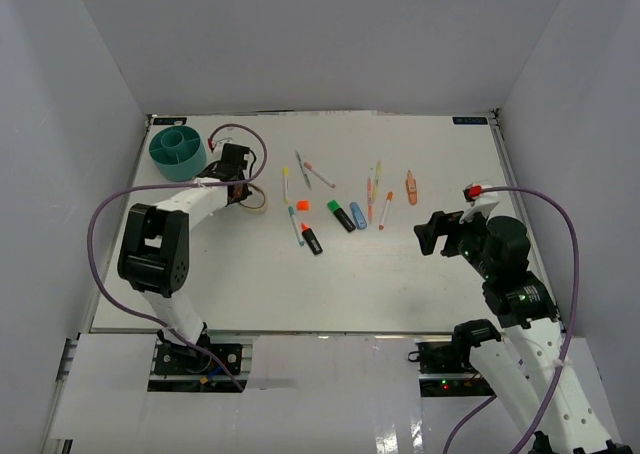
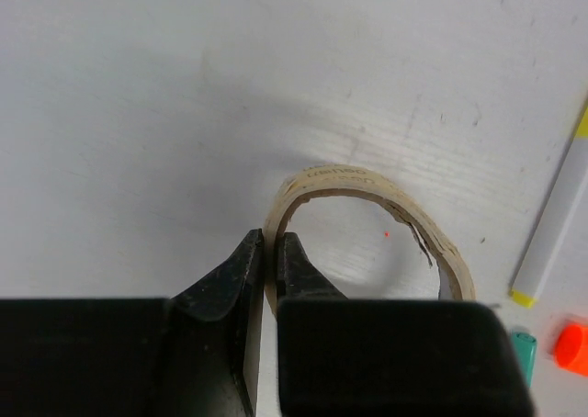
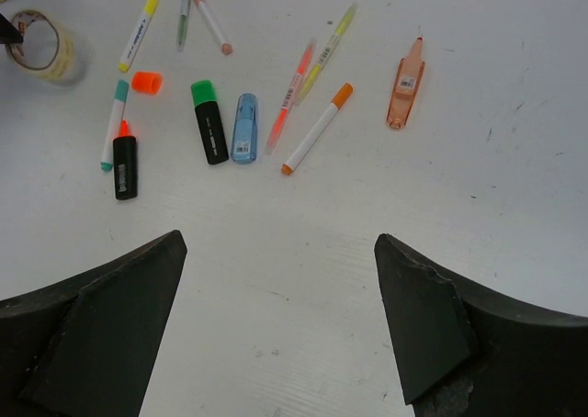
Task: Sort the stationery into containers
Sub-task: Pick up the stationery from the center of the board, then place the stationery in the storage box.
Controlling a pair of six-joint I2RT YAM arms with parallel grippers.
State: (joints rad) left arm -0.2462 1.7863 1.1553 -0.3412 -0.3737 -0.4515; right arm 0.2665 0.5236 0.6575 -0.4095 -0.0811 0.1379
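The tan ring [image 2: 367, 183] lies on the white table, also visible in the top view [image 1: 257, 202] and the right wrist view [image 3: 41, 42]. My left gripper [image 2: 270, 247] is shut on the ring's left wall, one finger inside and one outside. The teal organiser [image 1: 178, 152] stands at the far left, just behind that gripper. Pens and highlighters lie mid-table: a green highlighter [image 3: 209, 120], a blue one [image 3: 244, 128], an orange-black one [image 3: 125, 156], an orange-capped white pen [image 3: 316, 129] and an orange piece [image 3: 146, 82]. My right gripper [image 3: 280, 256] is open and empty above bare table.
A peach correction-tape holder [image 3: 406, 86] lies to the right of the pens. Thin pastel pens [image 3: 138, 33] lie near the ring. White walls close in the table on the left, back and right [image 1: 520, 124].
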